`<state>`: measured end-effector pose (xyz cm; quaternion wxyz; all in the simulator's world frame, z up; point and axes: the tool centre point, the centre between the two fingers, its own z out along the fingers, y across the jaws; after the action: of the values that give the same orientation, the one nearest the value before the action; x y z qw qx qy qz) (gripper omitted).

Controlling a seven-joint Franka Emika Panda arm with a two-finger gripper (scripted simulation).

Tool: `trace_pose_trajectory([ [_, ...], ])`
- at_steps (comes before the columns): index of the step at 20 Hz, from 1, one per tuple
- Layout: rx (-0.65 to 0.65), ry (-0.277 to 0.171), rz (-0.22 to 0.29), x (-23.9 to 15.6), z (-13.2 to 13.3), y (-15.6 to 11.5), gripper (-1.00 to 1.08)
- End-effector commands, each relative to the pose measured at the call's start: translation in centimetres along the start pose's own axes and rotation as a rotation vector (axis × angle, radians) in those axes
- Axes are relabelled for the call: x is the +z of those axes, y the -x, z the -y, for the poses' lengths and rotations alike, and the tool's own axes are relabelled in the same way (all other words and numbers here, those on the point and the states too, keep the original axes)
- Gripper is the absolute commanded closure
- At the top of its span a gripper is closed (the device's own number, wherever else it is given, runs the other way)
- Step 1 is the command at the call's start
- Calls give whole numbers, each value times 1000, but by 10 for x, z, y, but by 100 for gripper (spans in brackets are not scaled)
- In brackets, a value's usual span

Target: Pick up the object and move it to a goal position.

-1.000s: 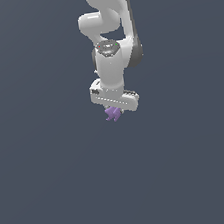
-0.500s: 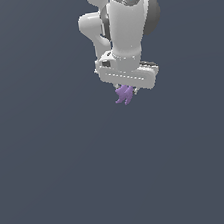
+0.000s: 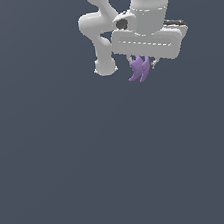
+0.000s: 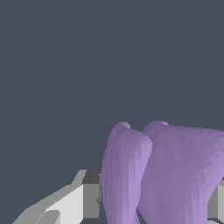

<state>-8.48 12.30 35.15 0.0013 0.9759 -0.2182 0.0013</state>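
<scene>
Gripper (image 3: 142,65) was clamped on the object (image 3: 139,69), fingers pressing it from both sides. In ext view only short bits of the fingers showed below the white gripper body, mostly hidden behind the purple lobes. Wrist view: one finger (image 4: 72,201) sat touching the object's (image 4: 162,175) side; a sliver of the other finger was just visible at the frame edge on the opp side, also against the obj.

Obj was a bunch of curved purple lobes, tips pointing down and slightly toward the ext view's left, hanging directly under the gripper body. Smaller than the gripper. Upper ends of the lobes were tucked betw the fingers; lower tips stuck out free below them. In wrist view two lobes filled much of the frame, rounded ends pointing away from the cam.

Gripper body was tilted, not level: end on the ext view's right sat lower/closer to cam than the left end. Wrist and arm links (image 3: 100,35) rose above it and ran out of frame at top.

Obj was held up in the air, nothing touching it but the fingers. Background was plain dark grey-blue in both views; couldn't tell any surface edge or height ref from it.
</scene>
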Motion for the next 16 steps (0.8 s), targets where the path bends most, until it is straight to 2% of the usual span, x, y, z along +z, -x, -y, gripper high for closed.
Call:
trace_pose_trajectory([
  [1, 0, 0, 1, -25, 12, 7, 108],
  [8, 0, -1, 2, -86, 41, 21, 108],
  [16, 0, -2, 3, -125, 61, 28, 108],
])
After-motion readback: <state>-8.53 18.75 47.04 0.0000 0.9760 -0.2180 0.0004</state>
